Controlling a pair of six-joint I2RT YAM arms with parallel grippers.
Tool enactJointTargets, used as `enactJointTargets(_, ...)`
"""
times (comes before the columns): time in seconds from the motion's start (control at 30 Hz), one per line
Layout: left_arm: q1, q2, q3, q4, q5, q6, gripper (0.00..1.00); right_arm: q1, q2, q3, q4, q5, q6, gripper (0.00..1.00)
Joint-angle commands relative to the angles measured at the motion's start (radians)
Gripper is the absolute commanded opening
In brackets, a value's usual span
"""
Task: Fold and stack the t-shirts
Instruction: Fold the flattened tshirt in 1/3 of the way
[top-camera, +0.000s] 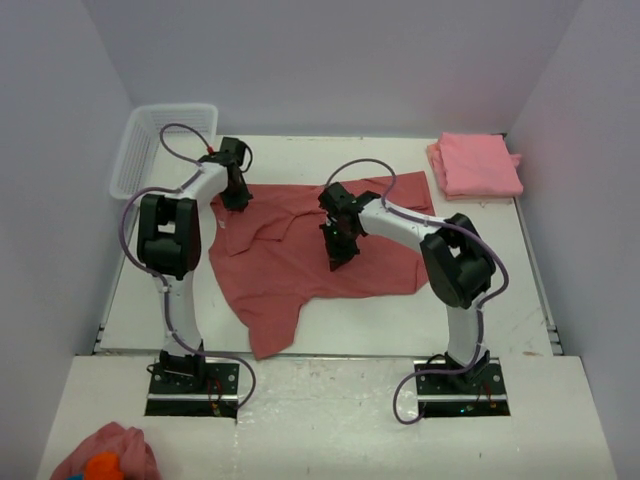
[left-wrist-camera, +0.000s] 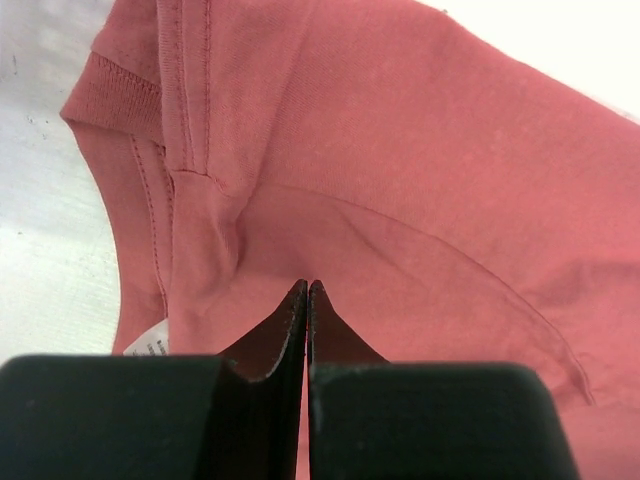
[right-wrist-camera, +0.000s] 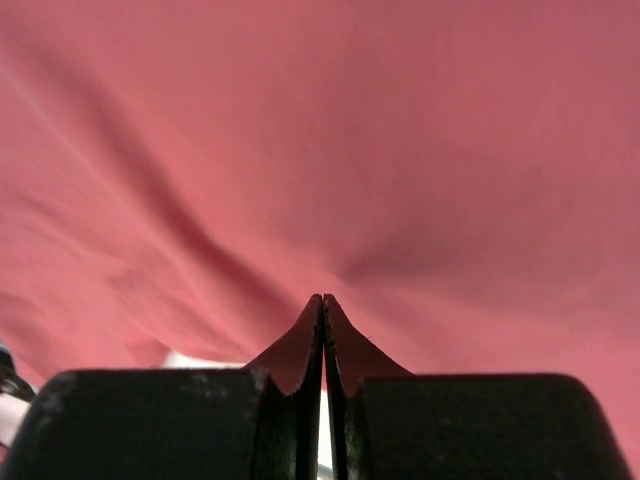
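A rose-red t-shirt (top-camera: 290, 262) lies spread and creased across the middle of the table. My left gripper (top-camera: 238, 203) is at its back left edge, near the collar (left-wrist-camera: 110, 95). Its tips (left-wrist-camera: 308, 285) are shut, and a fold of the cloth runs into them. My right gripper (top-camera: 337, 262) is over the shirt's middle. It is shut (right-wrist-camera: 323, 298) on a pinch of fabric, with creases converging at the tips and white table showing underneath. A second, lighter pink t-shirt (top-camera: 478, 165) lies folded at the back right corner.
A white mesh basket (top-camera: 150, 150) stands at the back left. A small pink cloth lump with an orange patch (top-camera: 105, 455) sits on the near ledge at the left, beside the left arm's base. Walls enclose the table at the back and on both sides.
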Motion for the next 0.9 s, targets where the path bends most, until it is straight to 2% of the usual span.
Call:
enactJointTargets(0.0, 0.019, 0.014, 0.003, -0.009, 0.010, 0.015, 0.00, 0.009, -0.126, -0.107, 0.051, 0.032, 0.008, 0.00)
enactJointTargets(0.2, 0.043, 0.073, 0.011, -0.015, 0.038, 0.003, 0.00, 0.029, -0.116, -0.193, 0.104, 0.014, 0.031, 0.00)
enactJointTargets(0.87, 0.112, 0.123, 0.074, -0.102, 0.001, 0.018, 0.00, 0.222, -0.002, -0.216, 0.200, -0.069, 0.150, 0.00)
